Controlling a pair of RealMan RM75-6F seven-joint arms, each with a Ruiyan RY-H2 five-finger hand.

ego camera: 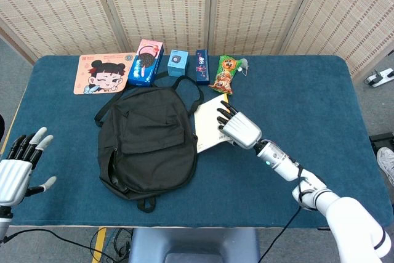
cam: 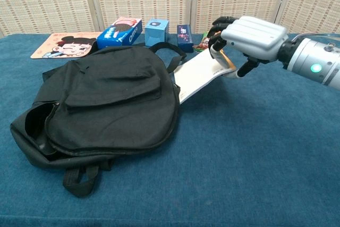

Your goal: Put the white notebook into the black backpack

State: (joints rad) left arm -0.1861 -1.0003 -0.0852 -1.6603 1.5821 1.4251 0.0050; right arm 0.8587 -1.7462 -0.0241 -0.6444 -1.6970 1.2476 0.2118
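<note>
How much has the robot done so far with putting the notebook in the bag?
Done: the right hand holds the white notebook by one edge, tilted up, its low end by the black backpack. In hand: lifting the notebook clear of the table. Left: the notebook is not yet inside; it has to go through the backpack's opening at the near left end. The left hand hovers empty, its fingers spread.
</note>
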